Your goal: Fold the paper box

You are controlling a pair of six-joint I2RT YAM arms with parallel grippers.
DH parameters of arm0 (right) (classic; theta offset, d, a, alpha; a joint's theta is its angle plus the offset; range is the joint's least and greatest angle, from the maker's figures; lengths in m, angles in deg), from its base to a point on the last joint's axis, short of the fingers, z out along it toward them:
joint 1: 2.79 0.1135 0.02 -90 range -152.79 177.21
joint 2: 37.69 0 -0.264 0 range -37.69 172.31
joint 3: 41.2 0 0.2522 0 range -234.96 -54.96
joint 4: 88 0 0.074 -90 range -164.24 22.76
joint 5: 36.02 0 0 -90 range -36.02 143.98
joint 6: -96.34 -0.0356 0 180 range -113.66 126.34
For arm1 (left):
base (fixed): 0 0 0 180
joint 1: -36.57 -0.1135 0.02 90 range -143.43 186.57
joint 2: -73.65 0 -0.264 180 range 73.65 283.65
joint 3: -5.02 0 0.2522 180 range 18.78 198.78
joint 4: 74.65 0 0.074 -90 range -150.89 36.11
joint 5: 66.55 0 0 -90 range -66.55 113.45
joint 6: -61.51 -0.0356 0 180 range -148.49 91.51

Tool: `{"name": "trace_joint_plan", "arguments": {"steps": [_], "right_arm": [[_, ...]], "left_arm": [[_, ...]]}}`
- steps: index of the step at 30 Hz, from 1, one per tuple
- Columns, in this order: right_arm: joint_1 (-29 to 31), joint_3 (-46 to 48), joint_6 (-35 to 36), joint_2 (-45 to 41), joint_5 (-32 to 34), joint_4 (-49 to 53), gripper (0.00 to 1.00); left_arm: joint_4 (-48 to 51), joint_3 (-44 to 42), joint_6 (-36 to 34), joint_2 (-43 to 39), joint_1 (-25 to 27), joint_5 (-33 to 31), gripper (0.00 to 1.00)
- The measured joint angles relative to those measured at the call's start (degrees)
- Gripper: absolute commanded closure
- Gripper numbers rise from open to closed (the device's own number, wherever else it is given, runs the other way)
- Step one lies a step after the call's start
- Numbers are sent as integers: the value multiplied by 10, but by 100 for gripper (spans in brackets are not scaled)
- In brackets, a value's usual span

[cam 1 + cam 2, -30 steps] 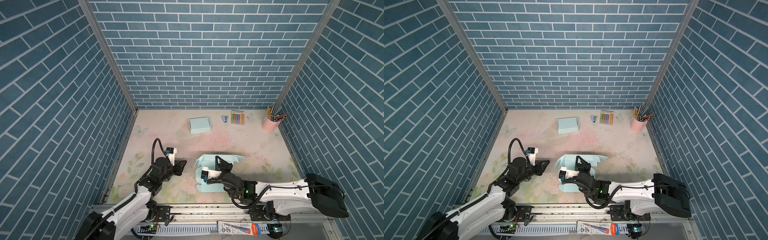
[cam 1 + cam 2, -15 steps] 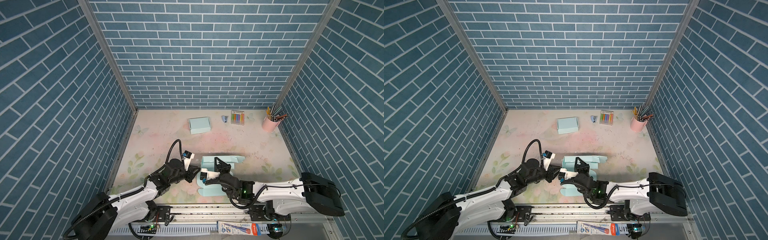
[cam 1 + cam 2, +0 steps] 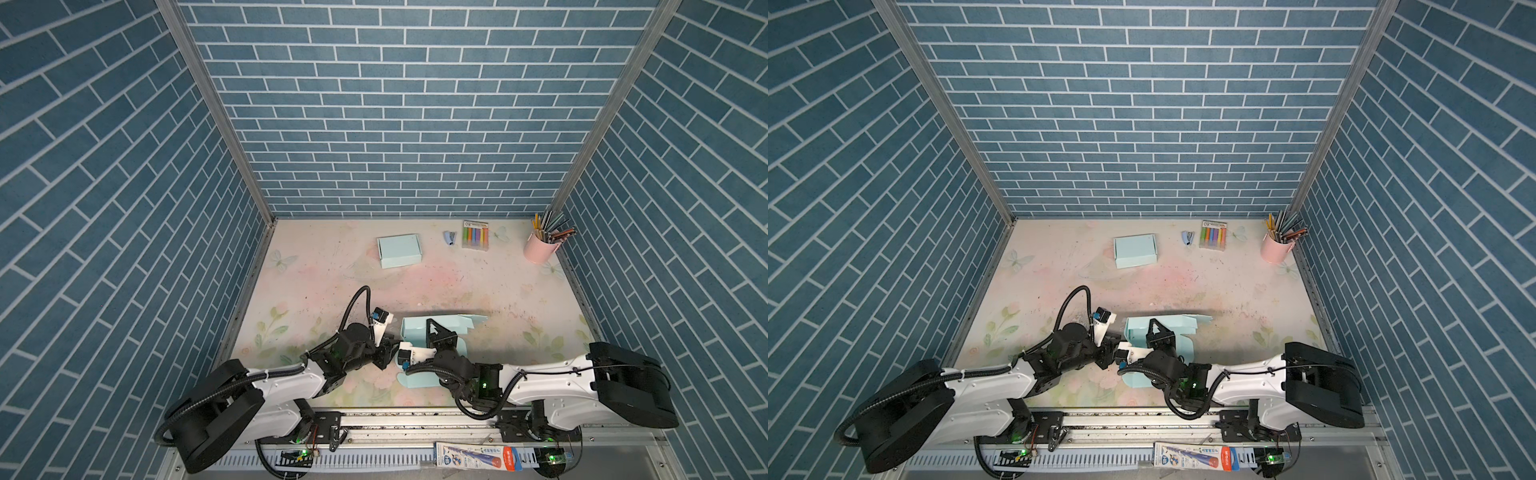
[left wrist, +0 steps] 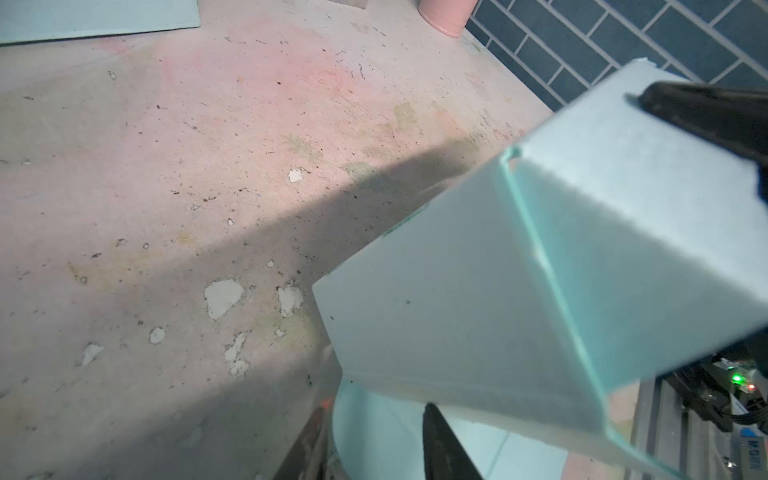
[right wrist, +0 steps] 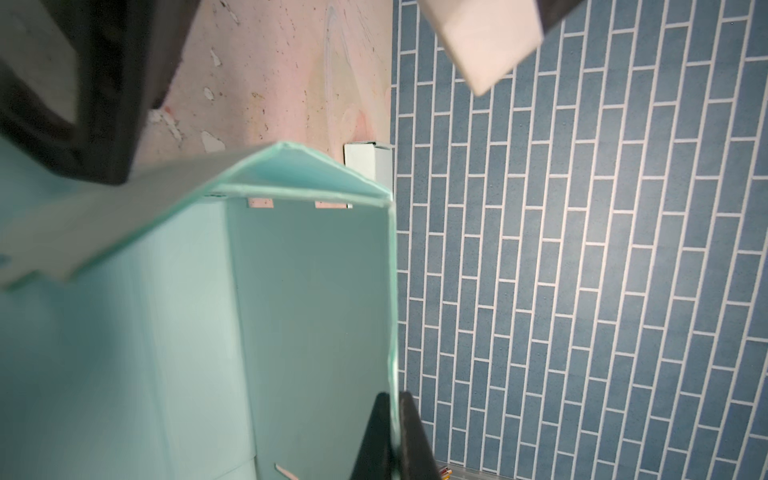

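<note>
Inspection from the remote station, task: fold the box.

1. Location. The half-folded pale teal paper box [image 3: 413, 332] [image 3: 1136, 330] sits on the worn pink floral table top [image 3: 332, 270], near the middle of its front edge. Its long axis runs roughly along that edge.

2. Tools. The right gripper [image 3: 431, 326] [image 5: 390, 440] is pressed together on a thin upright wall of the box; the right wrist view shows the wall's edge sandwiched between both fingers. The left gripper [image 3: 388, 359] [image 4: 374, 449] stands spread at the box's left end. In the left wrist view a raised side panel hangs just above its fingers, and I see no grip on it.

3. Governing relation. The box lies directly to the right of the left gripper, touching or nearly so; I cannot tell which. The left arm is nearer the loose end panel, and I judge that the next fold falls to it while the right arm anchors.

4. Material. Thin matte card, scored creases, slots cut along the floor, a rounded tuck flap. I expect it to buckle under a skewed push.

5. Surroundings. A finished teal box [image 3: 398, 251] lies well apart, towards the back edge.
</note>
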Motion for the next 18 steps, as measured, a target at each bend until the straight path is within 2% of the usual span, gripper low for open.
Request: {"name": "trace_joint_plan", "arguments": {"steps": [7,18], "right_arm": [[0,-1,-8,14,-1,18,92],[-6,-3,-24,29,-3,26,91]], "left_arm": [[-51,9,-24,67,20,-19,55],[-148,6,-52,108,28,-14,54]]}}
